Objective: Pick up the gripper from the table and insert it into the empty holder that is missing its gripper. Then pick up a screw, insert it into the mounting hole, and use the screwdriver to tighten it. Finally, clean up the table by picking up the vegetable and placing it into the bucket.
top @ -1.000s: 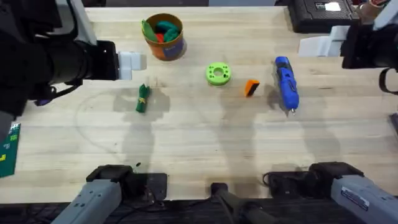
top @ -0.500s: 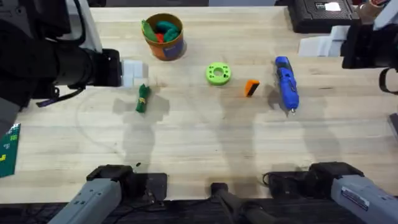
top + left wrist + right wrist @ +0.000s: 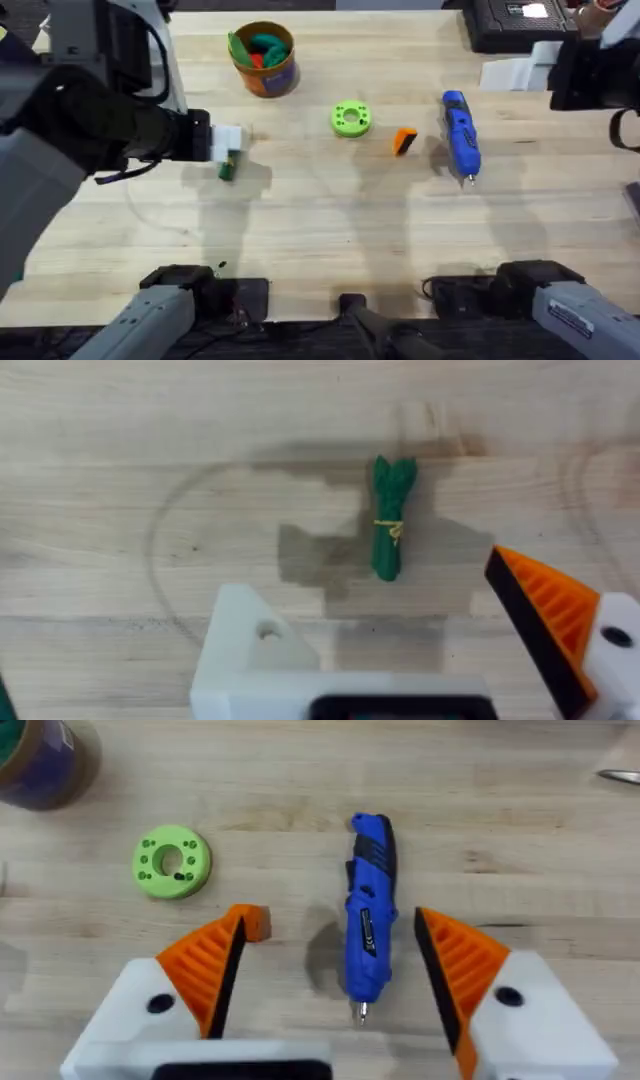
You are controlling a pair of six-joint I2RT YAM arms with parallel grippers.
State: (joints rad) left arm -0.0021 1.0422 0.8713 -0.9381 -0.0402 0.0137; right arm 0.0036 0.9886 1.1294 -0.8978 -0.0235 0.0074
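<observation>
Nothing is done yet: our open left hand (image 3: 400, 660) hovers over the vegetable (image 3: 391, 515), its empty holder (image 3: 262, 650) unfilled, while the orange gripper (image 3: 404, 141) and screwdriver (image 3: 460, 134) lie untouched on the tabletop (image 3: 330, 220) beneath our open right hand (image 3: 330, 980).

Desk (image 3: 330, 220) is pale blond wood with visible grain. The vegetable (image 3: 392, 517) is dark green with a thin yellow band round it. Screwdriver (image 3: 368, 915) is bright blue, silver tip. The loose gripper (image 3: 404, 141) is orange with a dark face. Bucket (image 3: 264, 72) is orange-yellow with a dark blue label band (green and red stuff inside). Ring-shaped disc (image 3: 171, 863) is lime green. Right pincer (image 3: 330, 970) is white with orange ribbed pads.
</observation>
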